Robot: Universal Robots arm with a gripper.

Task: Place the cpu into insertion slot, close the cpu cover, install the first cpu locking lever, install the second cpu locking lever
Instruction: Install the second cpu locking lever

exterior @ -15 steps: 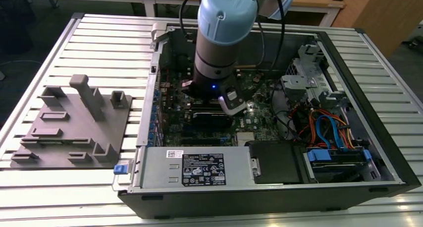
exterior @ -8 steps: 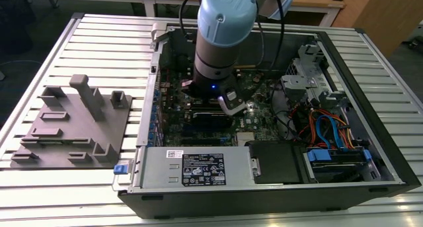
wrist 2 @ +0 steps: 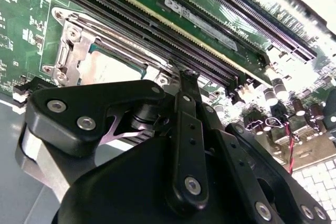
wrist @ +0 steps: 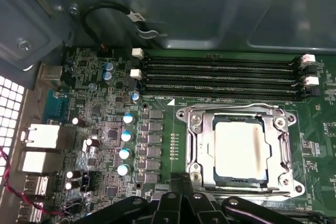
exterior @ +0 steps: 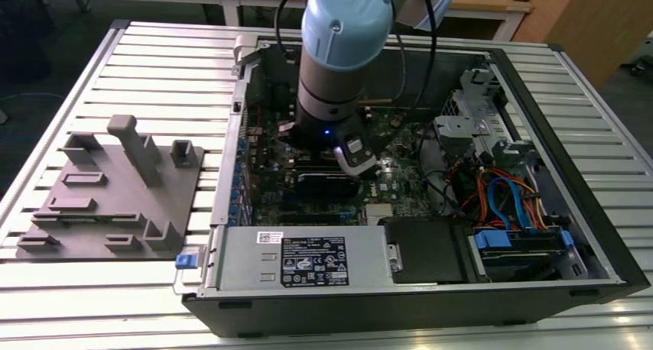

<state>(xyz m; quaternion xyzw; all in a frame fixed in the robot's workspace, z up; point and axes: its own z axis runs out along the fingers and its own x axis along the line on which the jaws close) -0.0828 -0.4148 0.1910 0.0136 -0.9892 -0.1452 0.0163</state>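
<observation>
Gripper (wrist 2: 184, 85): black, linked fingers, lowered inside the open computer case (exterior: 571, 235) over the green motherboard (wrist: 157, 108); tips drawn narrow together with nothing seen between them, poised just beside one edge of the socket

Cpu (wrist: 239, 146): silver-grey square top, seated flat in the insertion slot (wrist: 197, 148); also seen in the second wrist view (wrist 2: 107, 66)

Cpu cover (wrist: 278, 150): silver frame lying down around the chip, its cut-out showing the chip's top; whether the levers along its edges are latched cannot be told

Memory slots (wrist: 220, 77): four long black rows running alongside the socket edge away from the gripper

Grey fixture plate (exterior: 112, 189): on the slatted table (exterior: 173, 59), beside the case at the exterior view's left

Power supply (exterior: 296, 258): silver box, labelled, along the case's near edge
</observation>
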